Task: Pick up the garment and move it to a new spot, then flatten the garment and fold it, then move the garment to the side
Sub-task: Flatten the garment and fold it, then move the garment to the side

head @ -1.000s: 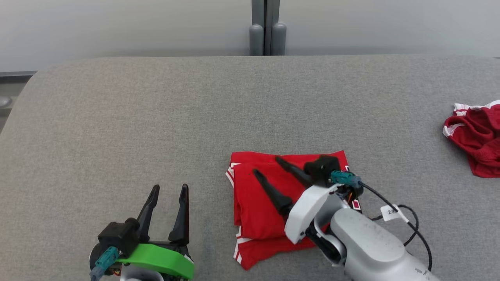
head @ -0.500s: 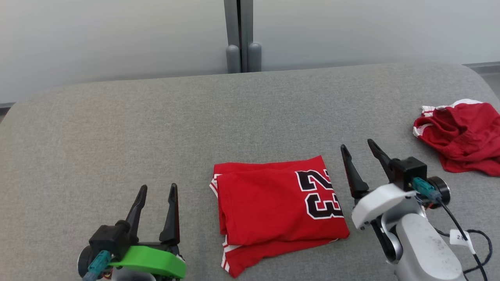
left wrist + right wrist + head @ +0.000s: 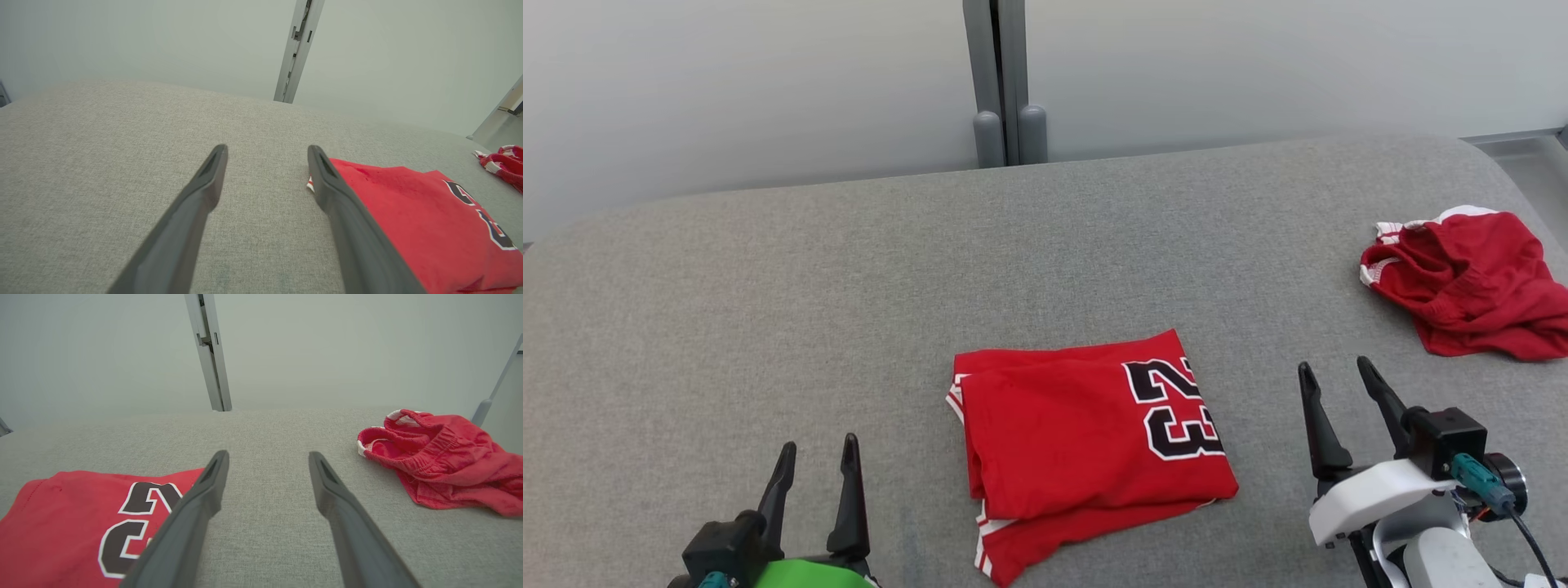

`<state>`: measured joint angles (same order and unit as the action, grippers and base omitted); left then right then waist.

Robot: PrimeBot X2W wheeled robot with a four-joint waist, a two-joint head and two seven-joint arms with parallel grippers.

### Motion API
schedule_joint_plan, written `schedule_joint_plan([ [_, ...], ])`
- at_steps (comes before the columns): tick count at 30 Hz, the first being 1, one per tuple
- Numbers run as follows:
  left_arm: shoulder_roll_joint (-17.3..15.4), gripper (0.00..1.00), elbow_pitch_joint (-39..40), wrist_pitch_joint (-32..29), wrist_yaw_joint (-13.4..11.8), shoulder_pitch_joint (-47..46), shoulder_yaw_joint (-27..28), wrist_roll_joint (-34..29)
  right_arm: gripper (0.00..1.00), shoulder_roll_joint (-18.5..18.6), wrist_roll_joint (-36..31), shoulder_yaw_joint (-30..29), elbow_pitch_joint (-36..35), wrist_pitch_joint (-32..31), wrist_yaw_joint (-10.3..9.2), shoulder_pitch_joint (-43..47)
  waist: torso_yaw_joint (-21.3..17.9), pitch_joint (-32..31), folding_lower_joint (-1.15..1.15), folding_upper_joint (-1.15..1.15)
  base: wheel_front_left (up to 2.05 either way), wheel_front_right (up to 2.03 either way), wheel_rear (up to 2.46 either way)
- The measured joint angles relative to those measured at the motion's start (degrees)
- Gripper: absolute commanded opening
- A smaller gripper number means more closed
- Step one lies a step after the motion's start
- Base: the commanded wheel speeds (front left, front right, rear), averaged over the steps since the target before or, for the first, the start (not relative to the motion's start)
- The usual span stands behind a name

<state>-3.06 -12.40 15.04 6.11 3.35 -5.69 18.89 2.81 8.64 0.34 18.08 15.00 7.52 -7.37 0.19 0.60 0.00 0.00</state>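
Observation:
The garment (image 3: 1086, 445) lies folded into a rough rectangle on the grey table, red with a dark white-outlined number 23 facing up and striped sleeve trim peeking out at its left and lower edges. In the left wrist view the garment (image 3: 412, 228) sits to the right of the fingers; in the right wrist view the garment (image 3: 73, 522) lies at lower left. My left gripper (image 3: 817, 461) stands open at the lower left, apart from the cloth. On the other side my right gripper (image 3: 1335, 380) is open with nothing between its fingers, a short way right of the garment.
A second red cloth item (image 3: 1462, 282) with red-and-white ribbed trim lies crumpled near the table's right edge, also the red cloth item (image 3: 441, 461) ahead and right of the right fingers. A grey post (image 3: 1001, 82) rises behind the grey table (image 3: 768, 310).
My right gripper lifted off the folded garment and drew back to its right, uncovering the number. The head camera shifted, so both grippers sit lower in view. The garment stayed folded in place.

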Motion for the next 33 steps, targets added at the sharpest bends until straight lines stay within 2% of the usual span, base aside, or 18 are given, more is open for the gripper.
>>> schedule_joint_plan([
  [26, 0.15, 1.00, -0.02, 0.00, 0.18, 1.09, 0.41, -0.68, 1.00, 0.01, 0.91, 0.93, 0.38, 0.00, 0.00, 1.65, 0.49, 0.40, 0.00, 0.00, 0.00, 0.00, 0.00],
  [30, 0.16, 1.00, -0.20, 0.00, 0.18, 0.60, 0.08, -0.73, 1.00, 0.00, 0.18, 2.85, 2.61, -0.04, 0.00, -1.01, 1.03, 0.87, 0.00, 0.00, 0.00, 0.00, 0.00],
  [33, 0.18, 1.00, -0.12, 0.00, 0.18, 0.08, 0.04, -0.80, 1.00, 0.00, -1.40, 4.36, 3.93, -3.33, 0.00, -4.32, 1.60, 1.30, 0.00, 0.00, 0.00, 0.00, 0.00],
])
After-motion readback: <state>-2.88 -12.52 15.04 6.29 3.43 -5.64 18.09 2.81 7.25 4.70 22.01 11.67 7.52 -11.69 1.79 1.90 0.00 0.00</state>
